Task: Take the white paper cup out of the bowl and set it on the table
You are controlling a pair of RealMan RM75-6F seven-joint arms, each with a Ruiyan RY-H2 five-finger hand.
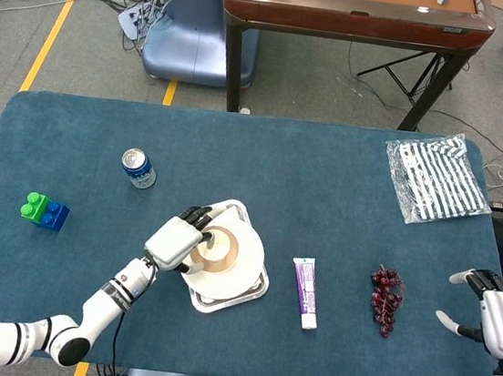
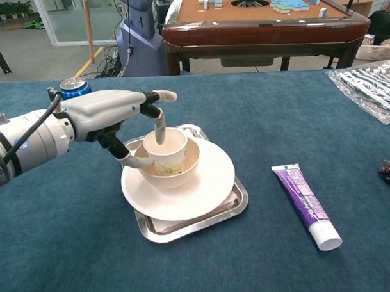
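The white paper cup (image 2: 164, 147) stands upright in a cream bowl (image 2: 186, 169) on a white plate (image 2: 209, 184), which lies in a metal tray (image 2: 235, 199). My left hand (image 2: 110, 114) hovers over the bowl's left side with its fingers apart. One finger (image 2: 159, 125) reaches down into the cup's mouth, and the thumb (image 2: 135, 162) lies at the bowl's left rim. In the head view the left hand (image 1: 176, 241) covers part of the cup (image 1: 217, 243). My right hand (image 1: 484, 313) hovers spread and empty at the table's right edge.
A soda can (image 1: 137, 168) stands behind and left of the tray. Green and blue blocks (image 1: 45, 210) sit far left. A toothpaste tube (image 1: 306, 292) and grapes (image 1: 385, 298) lie right of the tray. A striped plastic bag (image 1: 436, 179) is at the back right.
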